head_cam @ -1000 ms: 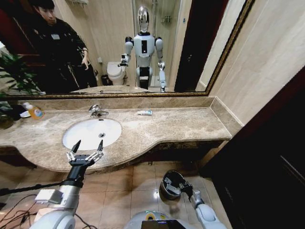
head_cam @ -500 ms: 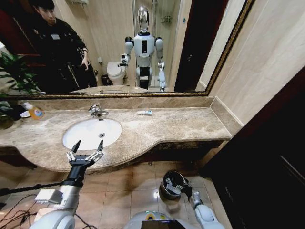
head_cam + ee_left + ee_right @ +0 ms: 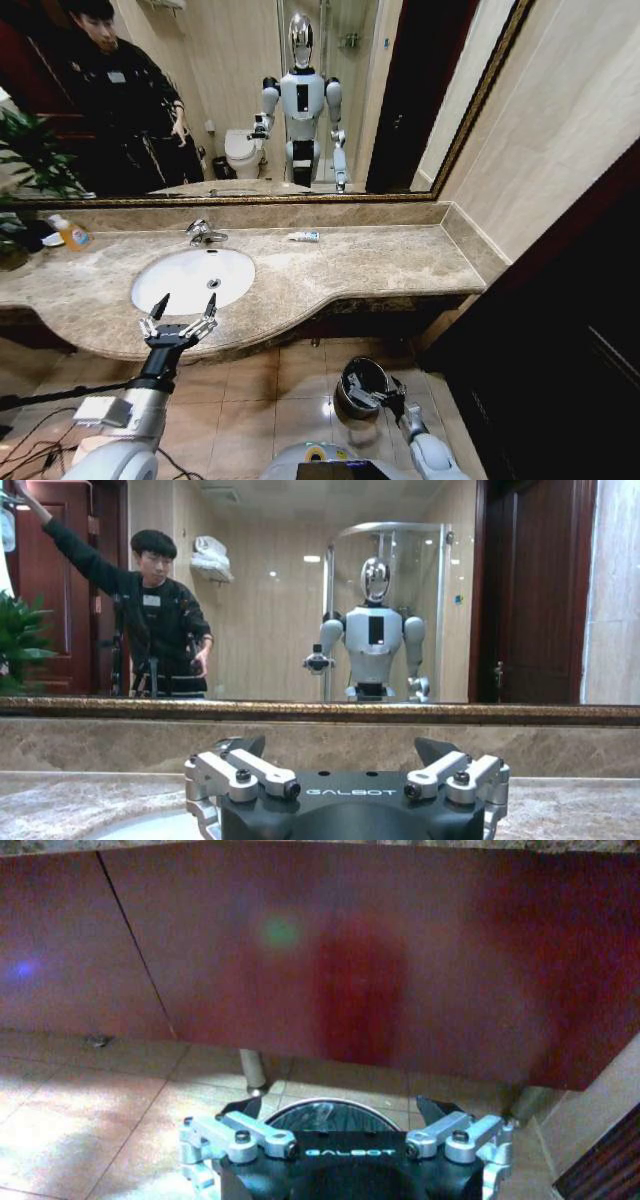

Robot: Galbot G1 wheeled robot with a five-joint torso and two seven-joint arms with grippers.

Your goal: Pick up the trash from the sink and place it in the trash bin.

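In the head view, the white sink (image 3: 193,279) sat at centre left of the frame, sunk in the marble counter (image 3: 350,265), with the chrome tap (image 3: 203,233) just behind it. A small white-and-blue tube (image 3: 303,237) lay on the counter to the right of the tap, outside the basin. An orange-liquid bottle (image 3: 72,234) stood at the far left edge. The left gripper (image 3: 181,311) hung in the lower left, over the counter's front edge before the basin, its fingers spread wide and empty. In the lower middle, the trash bin (image 3: 362,386) stood on the floor tiles, and the right gripper (image 3: 384,393) was just at its rim; its fingers could be made out here.

In the left wrist view, the left gripper (image 3: 340,751) filled the bottom centre, fingers apart, facing the mirror (image 3: 320,592).

In the right wrist view, the right gripper (image 3: 343,1111) sat at bottom centre, fingers spread with nothing between them, directly over the bin's rim (image 3: 330,1104), below the dark red cabinet front (image 3: 330,952).
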